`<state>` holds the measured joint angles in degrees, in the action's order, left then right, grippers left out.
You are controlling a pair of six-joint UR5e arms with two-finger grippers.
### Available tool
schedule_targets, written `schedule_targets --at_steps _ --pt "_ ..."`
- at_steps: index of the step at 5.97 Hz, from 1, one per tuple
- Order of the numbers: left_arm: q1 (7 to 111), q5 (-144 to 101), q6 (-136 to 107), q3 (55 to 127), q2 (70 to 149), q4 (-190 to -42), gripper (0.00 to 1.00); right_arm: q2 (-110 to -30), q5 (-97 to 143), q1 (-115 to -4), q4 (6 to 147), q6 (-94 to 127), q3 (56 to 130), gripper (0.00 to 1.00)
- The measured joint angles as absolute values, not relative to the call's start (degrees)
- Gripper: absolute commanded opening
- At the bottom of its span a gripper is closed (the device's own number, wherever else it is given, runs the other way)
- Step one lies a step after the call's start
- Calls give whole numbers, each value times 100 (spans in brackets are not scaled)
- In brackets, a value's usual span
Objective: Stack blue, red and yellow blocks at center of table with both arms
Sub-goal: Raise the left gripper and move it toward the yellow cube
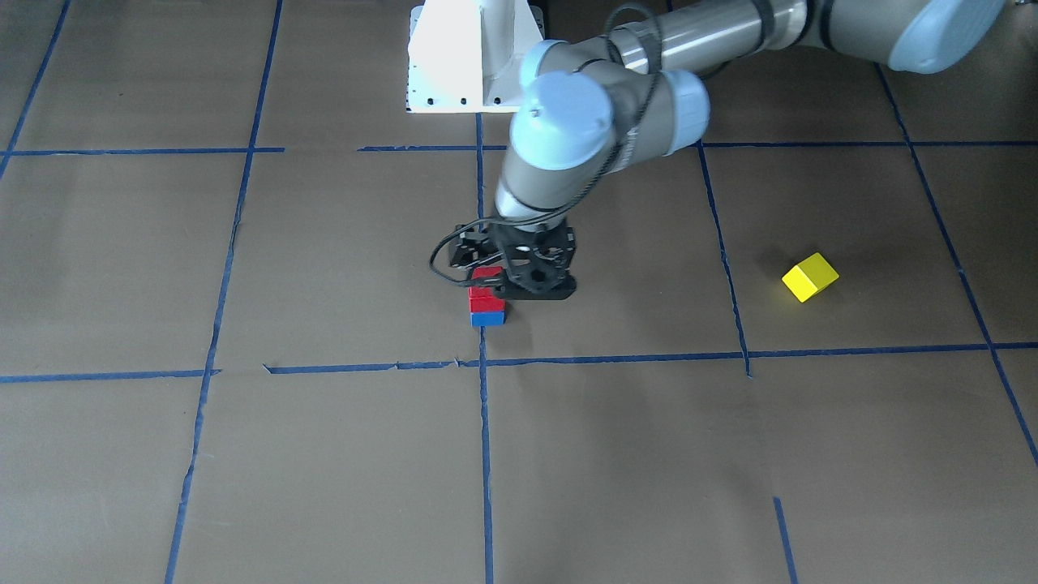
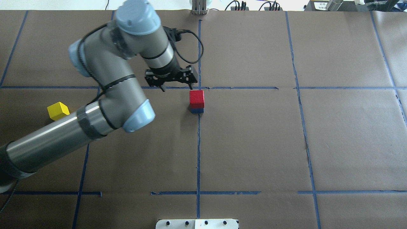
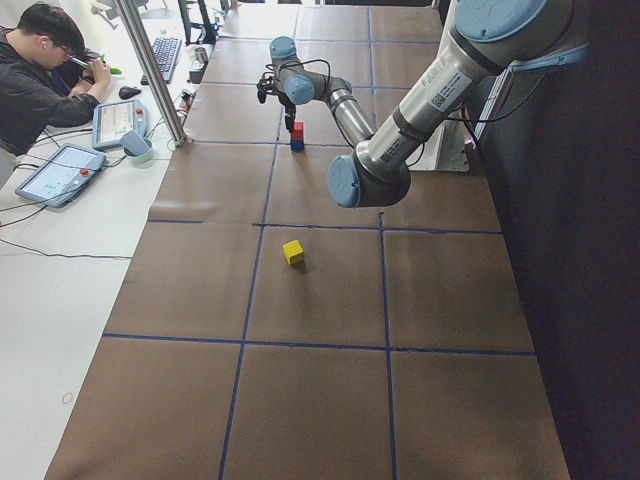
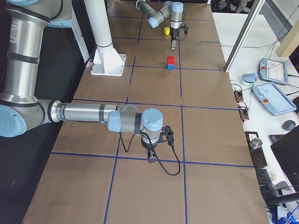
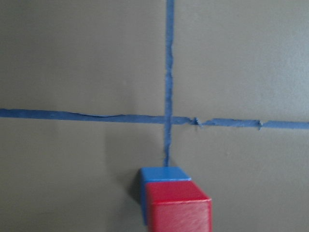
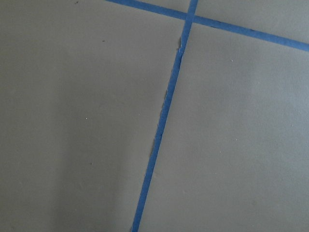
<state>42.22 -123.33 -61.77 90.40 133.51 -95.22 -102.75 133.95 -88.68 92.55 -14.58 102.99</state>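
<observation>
1. Left gripper (image 2: pixel 176 86) hangs just beside the stack near the table's middle. Its fingers are spread wide with nothing between them, and we see it touching neither block.
2. We find the red block (image 2: pixel 196 98) sitting squarely on the blue block (image 2: pixel 197 110). The pair stands on a blue tape line (image 2: pixel 198 152), just beside a crossing.
3. We see the yellow block (image 2: pixel 58 111) lying alone on the brown table (image 2: pixel 254 143), well apart from the stack, on the left arm's side.
4. Right gripper (image 4: pixel 150 157) points down at the table, far from all three blocks. Only the side view shows it, and its fingers are wide open.
</observation>
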Motion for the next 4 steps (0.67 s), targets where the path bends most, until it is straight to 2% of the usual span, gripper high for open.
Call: schedule_targets --at_steps 2,4 --pt "4923 -12452 -4977 10230 11761 -9511 100 -10274 13401 -8868 9255 -1450 10308 100" --pt "5583 -12643 -3695 10391 10740 -9503 100 -10275 13403 -8868 9255 -1439 10309 100"
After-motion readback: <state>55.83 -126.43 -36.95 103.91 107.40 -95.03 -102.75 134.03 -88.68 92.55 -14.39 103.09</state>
